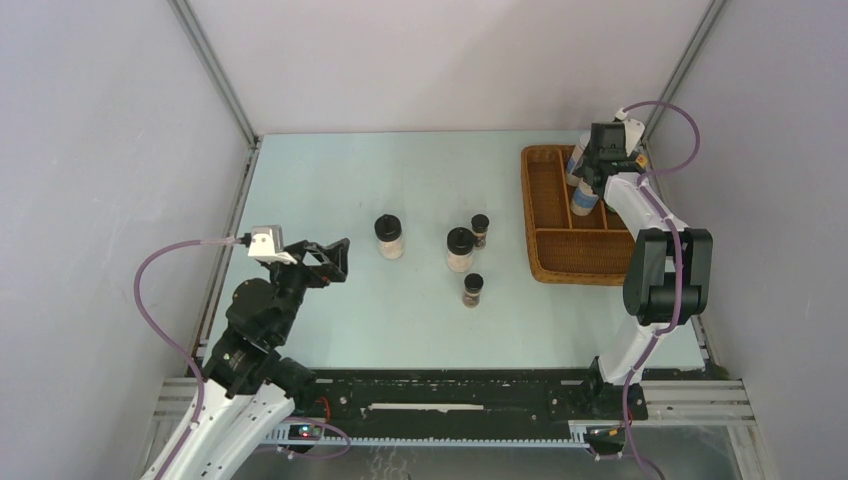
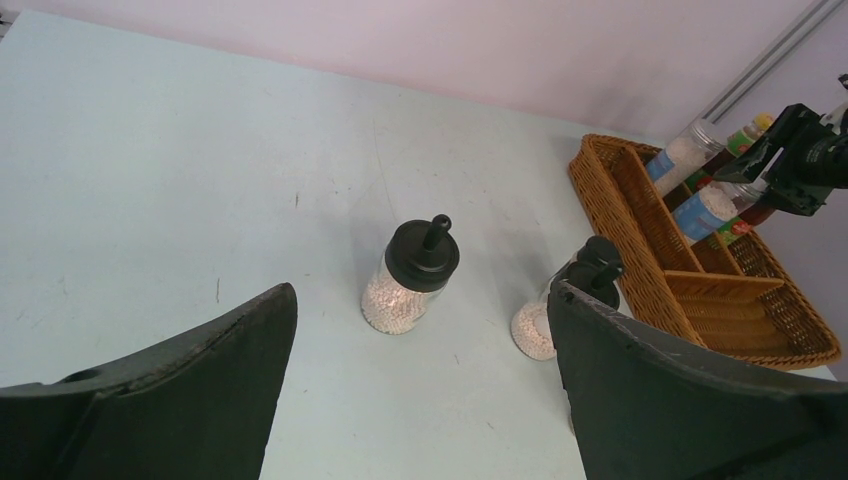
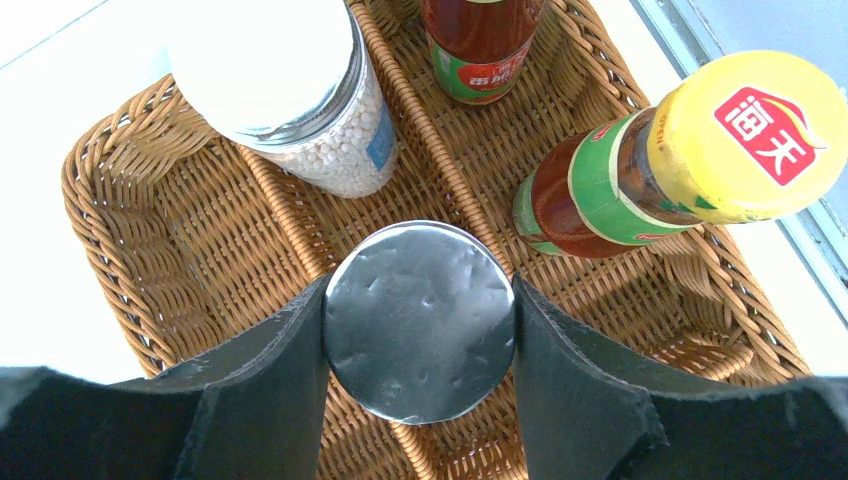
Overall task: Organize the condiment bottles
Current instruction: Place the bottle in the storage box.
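My right gripper (image 3: 420, 284) is shut on the silver lid of a blue-label jar (image 3: 420, 330), over the wicker tray (image 3: 140, 230) near a divider. A second silver-lidded jar (image 3: 290, 90) and two red sauce bottles (image 3: 480, 45) (image 3: 600, 185) stand upright in the tray. From above, the held jar (image 1: 583, 200) shows below the right gripper (image 1: 594, 178). On the table stand two black-lidded white jars (image 1: 390, 238) (image 1: 460, 249) and two tiny dark jars (image 1: 480, 230) (image 1: 473, 289). My left gripper (image 1: 335, 262) hangs open, left of them, holding nothing; one white jar (image 2: 410, 280) lies ahead of its fingers (image 2: 230, 360).
The brown wicker tray (image 1: 560, 255) sits at the table's right side, with long compartments and a shorter front one. The right arm (image 1: 660, 270) reaches over the tray's right edge. Grey walls enclose the table on three sides.
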Motion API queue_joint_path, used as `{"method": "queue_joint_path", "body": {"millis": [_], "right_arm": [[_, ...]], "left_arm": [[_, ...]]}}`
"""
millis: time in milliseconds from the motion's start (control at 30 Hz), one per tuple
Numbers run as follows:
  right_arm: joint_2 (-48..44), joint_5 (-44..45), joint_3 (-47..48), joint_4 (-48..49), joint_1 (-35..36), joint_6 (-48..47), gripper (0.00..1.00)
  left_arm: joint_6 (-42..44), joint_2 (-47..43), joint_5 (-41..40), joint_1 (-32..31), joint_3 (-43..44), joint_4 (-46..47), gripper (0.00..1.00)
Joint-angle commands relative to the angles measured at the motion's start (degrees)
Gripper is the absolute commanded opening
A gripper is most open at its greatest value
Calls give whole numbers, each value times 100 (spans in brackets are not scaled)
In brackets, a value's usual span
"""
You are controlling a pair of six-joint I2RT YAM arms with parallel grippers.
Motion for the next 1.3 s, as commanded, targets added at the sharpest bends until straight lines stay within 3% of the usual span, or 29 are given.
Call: {"method": "queue_joint_path", "body": {"millis": [0, 233, 1100, 1167, 1267], "right_arm": [[13, -66, 144, 215, 41, 139, 25], [57, -53, 243, 131, 47, 121, 0], [119, -6, 300, 57, 213, 93, 0], [135, -24, 298, 43, 201, 99, 6], [158, -34, 298, 26, 196, 107, 31]], "left_arm": [[-23, -75, 61, -25, -120, 205, 100], [-17, -85, 47, -25, -127, 208, 100], [-59, -72, 69, -25, -146, 186, 100], [-68, -63, 69, -25, -149, 185, 100], [-64, -53, 69, -25, -149, 185, 100]]}}
